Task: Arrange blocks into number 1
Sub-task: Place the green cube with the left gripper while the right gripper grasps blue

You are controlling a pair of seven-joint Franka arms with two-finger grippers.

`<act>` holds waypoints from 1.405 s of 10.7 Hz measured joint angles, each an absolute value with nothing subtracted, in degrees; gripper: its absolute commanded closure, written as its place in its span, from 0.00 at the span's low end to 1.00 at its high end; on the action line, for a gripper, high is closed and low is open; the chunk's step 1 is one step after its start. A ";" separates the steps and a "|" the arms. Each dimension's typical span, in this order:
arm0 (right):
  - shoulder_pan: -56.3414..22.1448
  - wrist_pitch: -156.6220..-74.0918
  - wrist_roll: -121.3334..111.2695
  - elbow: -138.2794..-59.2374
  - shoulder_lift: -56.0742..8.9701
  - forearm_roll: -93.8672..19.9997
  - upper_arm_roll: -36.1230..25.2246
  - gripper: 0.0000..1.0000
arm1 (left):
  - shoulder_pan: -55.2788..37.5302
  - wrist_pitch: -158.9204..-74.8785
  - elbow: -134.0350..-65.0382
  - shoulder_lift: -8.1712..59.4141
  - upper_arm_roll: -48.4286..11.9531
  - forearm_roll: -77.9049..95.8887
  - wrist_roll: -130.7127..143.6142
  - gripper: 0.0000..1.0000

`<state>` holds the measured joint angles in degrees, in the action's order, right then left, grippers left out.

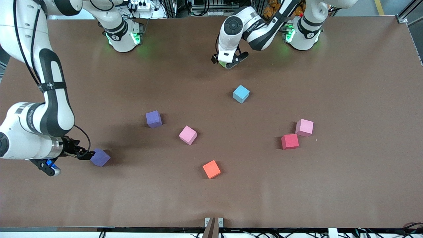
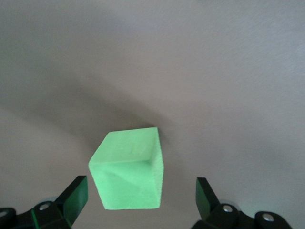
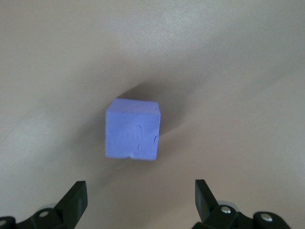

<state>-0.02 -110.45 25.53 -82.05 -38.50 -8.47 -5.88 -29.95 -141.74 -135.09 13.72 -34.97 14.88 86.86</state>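
The left gripper (image 1: 228,62) hangs low over the table close to the robots' bases, its fingers spread wide with a small matte green cube (image 2: 127,170) sitting between them; neither finger touches it. From the front only a sliver of that green block shows under the hand. The right gripper (image 1: 86,154) is down at the right arm's end of the table, also spread open, with a small matte purple cube (image 1: 100,157) just ahead of its fingertips; in the right wrist view that cube (image 3: 132,129) lies a little in front of the fingers rather than between them.

The other blocks lie scattered on the brown table surface (image 1: 347,82). A second purple cube (image 1: 154,119) sits toward the right arm's end, and a pink cube (image 1: 188,135) lies beside it, a bit nearer the front camera. A light blue cube (image 1: 241,94) is the closest neighbour of the green one, nearer the camera than it and well apart. An orange cube (image 1: 211,169) lies nearest the camera of all. Toward the left arm's end, a red cube (image 1: 289,141) and a second pink cube (image 1: 304,127) sit corner to corner (touching or nearly so). Nothing stands between either gripper and the cube in front of it.
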 measured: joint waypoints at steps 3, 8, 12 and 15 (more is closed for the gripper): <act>0.18 -111.21 25.53 -82.00 -40.59 -10.30 -5.97 0.00 | -29.91 -143.60 -137.01 13.71 -35.68 14.89 87.36 0.00; 0.27 -112.70 25.57 -81.99 -42.00 -13.40 -6.79 0.00 | -29.79 -146.87 -138.72 14.32 -35.82 14.89 87.38 0.20; 0.25 -115.46 25.57 -81.99 -43.77 -15.30 -7.02 0.00 | -29.82 -148.02 -138.59 15.41 -37.30 14.89 87.20 0.99; 0.25 -115.62 25.52 -81.99 -44.20 -17.38 -7.79 0.00 | -29.80 -148.51 -136.74 15.30 -37.50 14.18 78.06 1.00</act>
